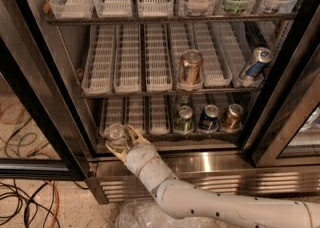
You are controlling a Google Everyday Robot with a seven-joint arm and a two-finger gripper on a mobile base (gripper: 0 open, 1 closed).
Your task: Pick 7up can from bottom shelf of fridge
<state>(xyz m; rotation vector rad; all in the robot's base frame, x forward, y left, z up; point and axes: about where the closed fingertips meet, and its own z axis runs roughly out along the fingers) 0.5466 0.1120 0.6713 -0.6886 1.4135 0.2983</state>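
Observation:
The 7up can (115, 133), pale silver with a shiny top, sits between the fingers of my gripper (120, 138) at the front left edge of the bottom shelf (136, 114). The gripper is shut on the can, one tan finger (134, 133) to its right and the other below it. My white arm reaches up from the lower right, in front of the fridge's stainless louvred base (215, 174). The fridge door stands open.
A green can (184, 120), a blue can (207, 117) and a copper can (232, 116) stand on the bottom shelf to the right. A gold can (190, 67) and a tilted blue can (254, 63) are on the middle shelf. The black door frame (35, 107) is at left, with cables (25, 202) on the floor.

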